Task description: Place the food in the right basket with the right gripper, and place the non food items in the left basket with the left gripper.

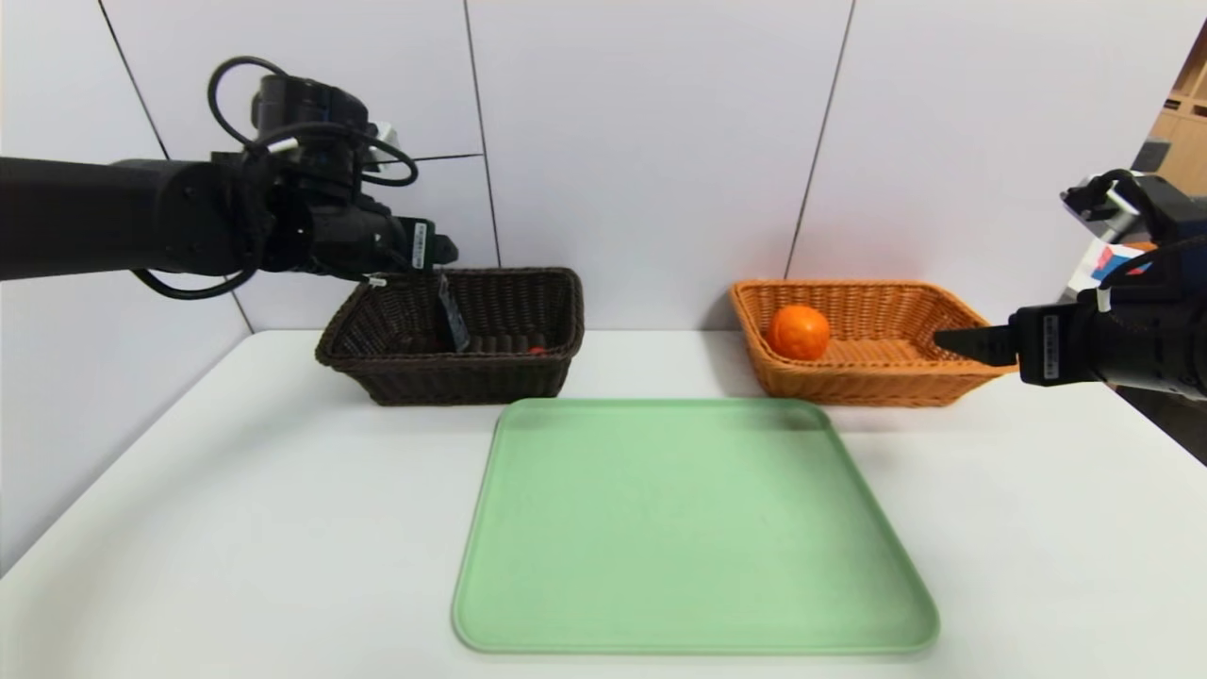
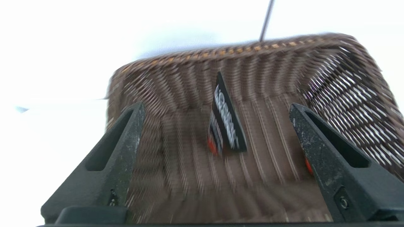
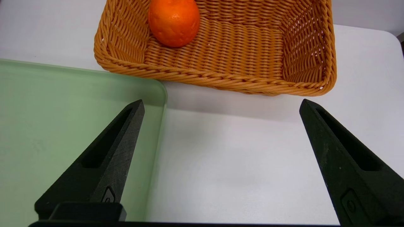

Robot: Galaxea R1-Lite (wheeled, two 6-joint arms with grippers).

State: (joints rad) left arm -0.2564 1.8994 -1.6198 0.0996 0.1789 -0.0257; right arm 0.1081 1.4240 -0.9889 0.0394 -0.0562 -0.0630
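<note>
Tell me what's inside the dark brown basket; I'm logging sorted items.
In the dark brown basket, a black packet stands on edge. A red bit shows; the near wall hides the rest.

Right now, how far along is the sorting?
Nearly finished, it seems. The orange sits in the orange basket; a black packet stands inside the brown basket. Both grippers hold nothing, and the green tray shows nothing left.
</note>
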